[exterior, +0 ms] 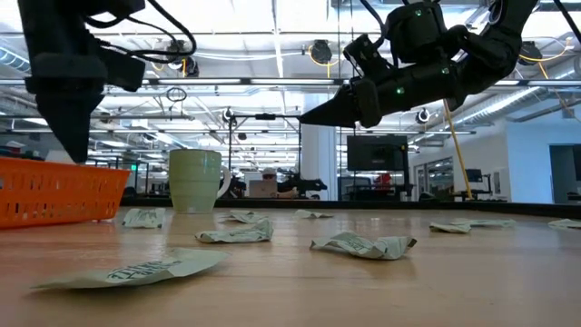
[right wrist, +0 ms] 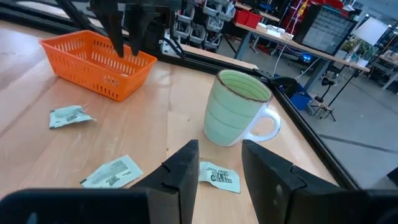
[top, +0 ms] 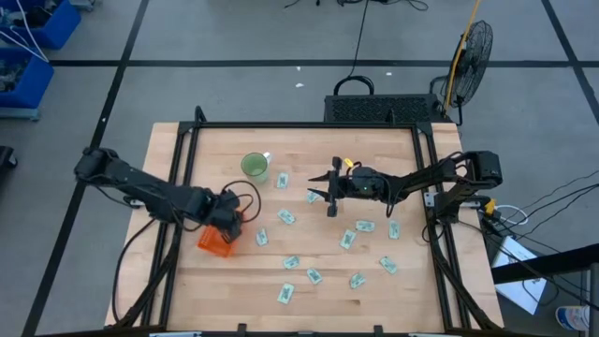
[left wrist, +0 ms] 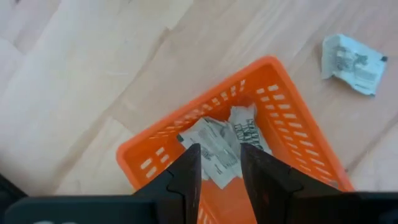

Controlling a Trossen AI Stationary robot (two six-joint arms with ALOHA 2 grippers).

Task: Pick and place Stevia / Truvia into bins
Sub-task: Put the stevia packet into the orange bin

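The left end effector [left wrist: 219,168], fingers parted and empty, half-hides crumpled white-and-green packets [left wrist: 217,144] in the orange bin [left wrist: 292,127]. The right end effector [right wrist: 219,163] hovers open over the tabletop [top: 318,253].

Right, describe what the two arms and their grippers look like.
Both arms are dark, near-black, jointed links with black cables looped alongside. The left gripper ends in two flat, tapered black fingers. The right gripper has the same pair; its wrist carries a yellow patch, with small green lights in the low view.

Open tabletop [top: 187,281] near left; cup [top: 255,167] stands far of bin [top: 216,242]; packets [top: 348,239] litter the right.
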